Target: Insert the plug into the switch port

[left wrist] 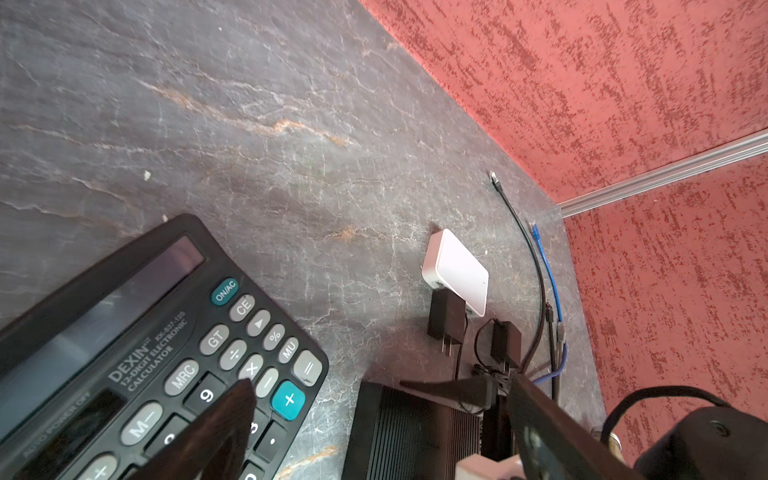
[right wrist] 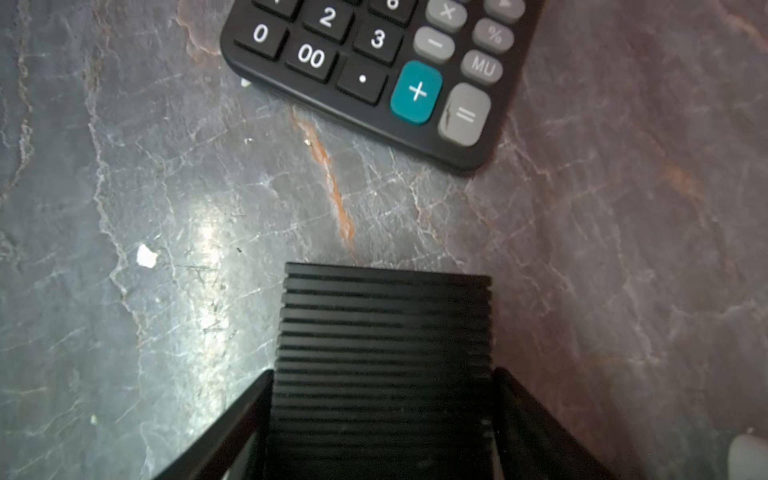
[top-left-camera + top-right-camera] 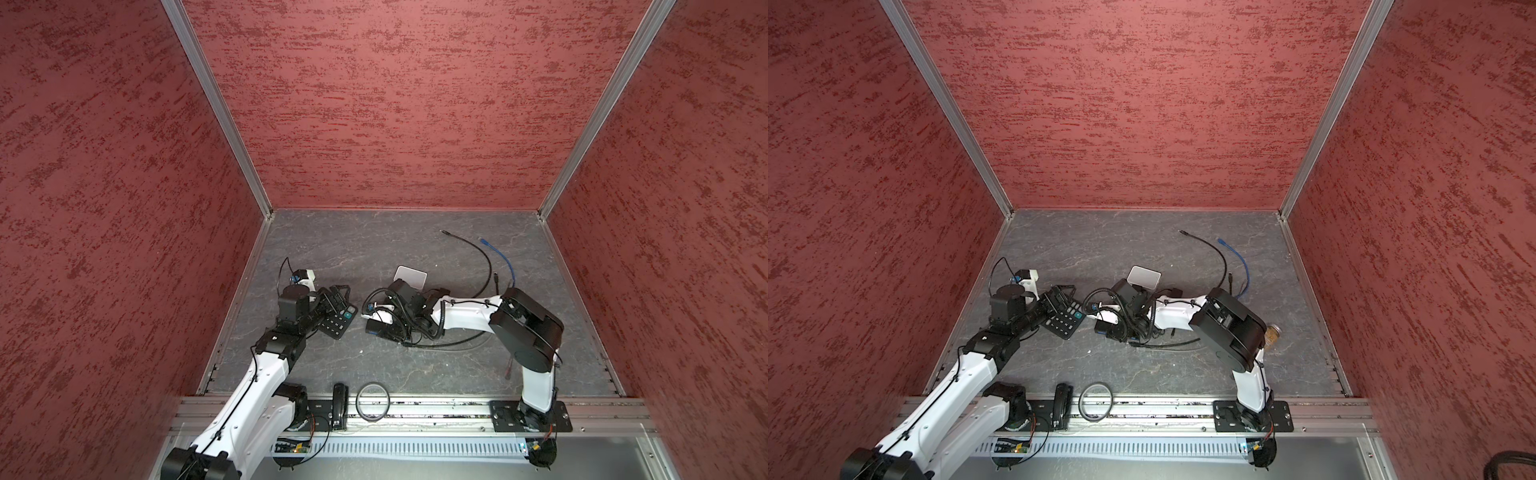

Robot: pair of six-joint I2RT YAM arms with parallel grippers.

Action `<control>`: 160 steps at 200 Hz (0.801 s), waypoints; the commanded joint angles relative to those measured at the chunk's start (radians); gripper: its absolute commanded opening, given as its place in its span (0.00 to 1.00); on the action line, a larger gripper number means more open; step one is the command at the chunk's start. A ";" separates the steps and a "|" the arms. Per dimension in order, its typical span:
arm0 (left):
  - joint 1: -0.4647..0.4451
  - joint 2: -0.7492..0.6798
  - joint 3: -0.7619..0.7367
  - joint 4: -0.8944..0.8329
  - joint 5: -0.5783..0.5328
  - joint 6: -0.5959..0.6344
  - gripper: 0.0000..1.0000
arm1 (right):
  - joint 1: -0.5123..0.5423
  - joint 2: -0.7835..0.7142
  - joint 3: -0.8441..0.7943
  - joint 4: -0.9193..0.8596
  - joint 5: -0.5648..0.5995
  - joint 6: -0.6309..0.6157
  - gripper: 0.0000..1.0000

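The switch (image 2: 384, 345), a black ribbed box, lies on the grey table and also shows in the left wrist view (image 1: 407, 432). My right gripper (image 2: 382, 374) straddles it, one finger close along each side, with a thin pale gap on one side. The arm covers most of the switch (image 3: 376, 329) in both top views. My left gripper (image 1: 380, 382) stands wide open, one finger over the calculator keys. A black cable's plug (image 3: 444, 232) and a blue cable's plug (image 3: 482, 240) lie loose at the far right, away from both grippers. No port shows.
A black calculator (image 3: 338, 322) lies left of the switch. A white box (image 1: 457, 270) and two black power adapters (image 1: 446, 318) lie beyond it. A black ring (image 3: 372, 402) and a black device (image 3: 340, 405) rest on the front rail. Red walls enclose the table.
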 commanded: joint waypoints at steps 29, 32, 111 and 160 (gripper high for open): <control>0.006 0.052 0.070 -0.042 0.007 0.046 0.96 | -0.001 -0.202 -0.052 0.054 -0.042 0.082 0.92; 0.005 0.056 0.074 -0.046 0.007 0.049 0.97 | -0.002 -0.215 -0.055 0.055 -0.042 0.092 0.92; -0.118 0.258 0.232 -0.184 -0.071 0.209 0.96 | -0.029 -0.472 -0.207 -0.066 0.130 0.421 0.82; -0.346 0.483 0.439 -0.342 -0.194 0.443 0.94 | -0.009 -0.589 -0.374 -0.052 0.136 0.543 0.68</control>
